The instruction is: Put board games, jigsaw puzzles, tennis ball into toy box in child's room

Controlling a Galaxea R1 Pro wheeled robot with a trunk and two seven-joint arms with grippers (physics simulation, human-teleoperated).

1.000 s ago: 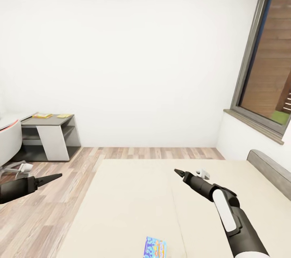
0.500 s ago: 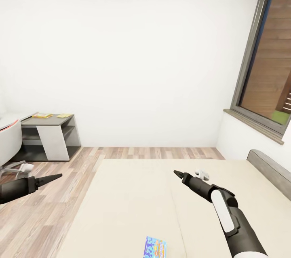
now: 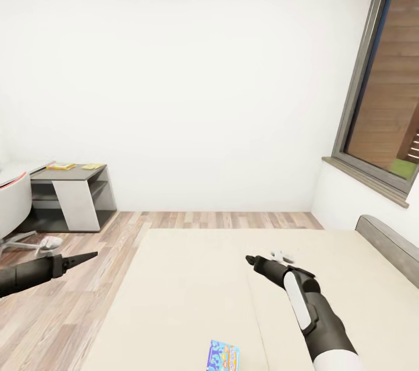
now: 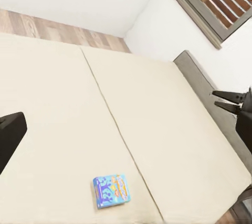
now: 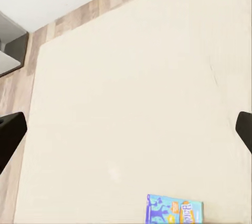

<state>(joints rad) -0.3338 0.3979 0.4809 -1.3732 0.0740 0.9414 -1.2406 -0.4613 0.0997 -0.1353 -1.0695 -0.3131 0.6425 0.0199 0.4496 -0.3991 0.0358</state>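
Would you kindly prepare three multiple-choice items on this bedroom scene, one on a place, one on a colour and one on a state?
1. Where does the board game lie?
A. on the floor
B. on the bed
C. on the grey desk

2. What is the main colour of that board game?
A. blue
B. red
C. black

3. What does the right gripper hold?
A. the board game
B. a ball
C. nothing

Answers:
1. B: in the left wrist view the box lies flat on the beige mattress.
2. A: its cover is blue with cartoon print.
3. C: its fingers stand wide apart with only air between them, well away from the board game.
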